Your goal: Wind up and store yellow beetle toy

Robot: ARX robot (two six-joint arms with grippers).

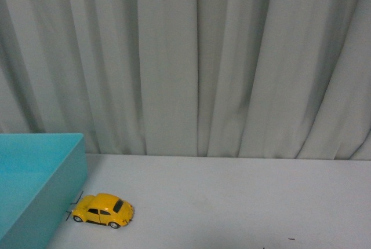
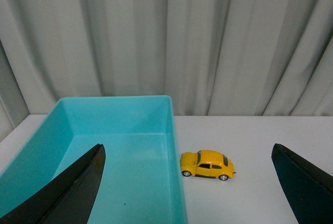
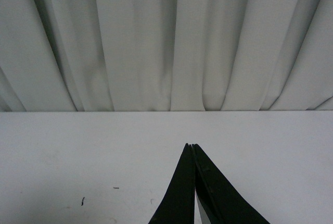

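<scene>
Just right of the bin (image 1: 55,200) the beetle (image 1: 103,210) sits on its wheels — small, hard, glossy, likely light and apt to roll, so pinch across the doors — the left gripper (image 2: 187,148) spread wide, the right gripper (image 3: 191,148) pressed together, both empty.

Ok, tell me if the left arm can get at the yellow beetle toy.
Probably yes: the left gripper is open and the yellow beetle toy sits unobstructed ahead, though close beside the blue box.

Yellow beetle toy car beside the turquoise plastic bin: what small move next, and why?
Probably ease the open left gripper forward toward the yellow beetle toy car: it stands untouched ahead, within the jaws' spread; the shut right gripper sees no toy.
</scene>
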